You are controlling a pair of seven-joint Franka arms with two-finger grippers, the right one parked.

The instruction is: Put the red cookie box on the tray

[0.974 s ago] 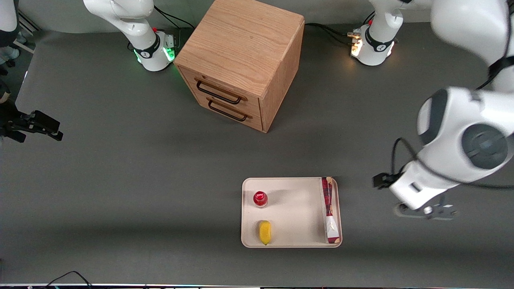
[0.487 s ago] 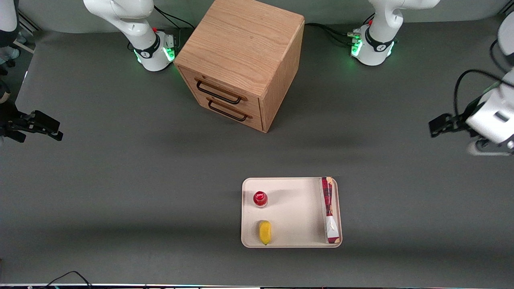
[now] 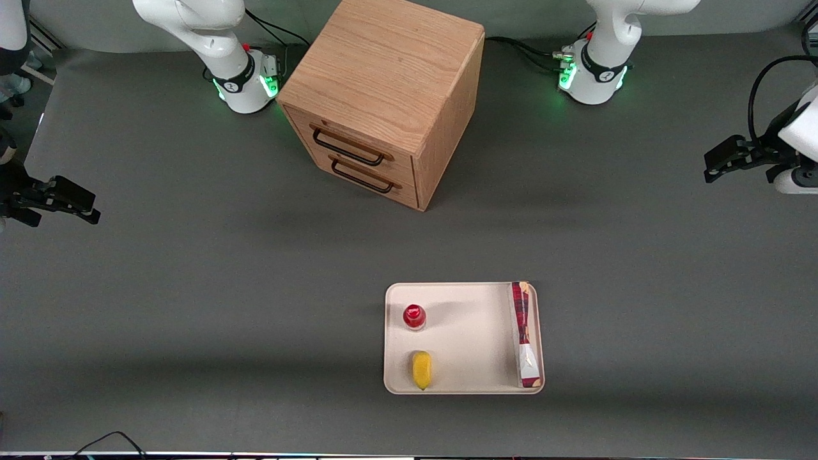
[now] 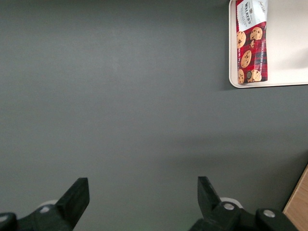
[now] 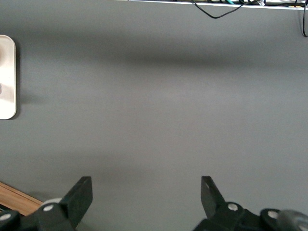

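The red cookie box [image 3: 525,335] lies flat in the cream tray [image 3: 463,383], along the short rim nearest the working arm's end of the table. The left wrist view shows the same box [image 4: 250,41] with its cookie pictures, inside the tray's rim [image 4: 232,57]. My gripper [image 3: 789,180] hangs high at the working arm's end of the table, well away from the tray and farther from the front camera than it. It is open [image 4: 142,185], with only bare grey tabletop between its fingers [image 4: 79,192].
A wooden drawer cabinet [image 3: 383,96] with two dark handles stands farther from the front camera than the tray. On the tray also stand a small red-capped bottle [image 3: 414,316] and a yellow item [image 3: 421,369]. The arm bases [image 3: 594,70] sit at the back edge.
My gripper has swung away from beside the tray, up and out toward the working arm's end of the table. The cookie box has stayed where it lies on the tray.
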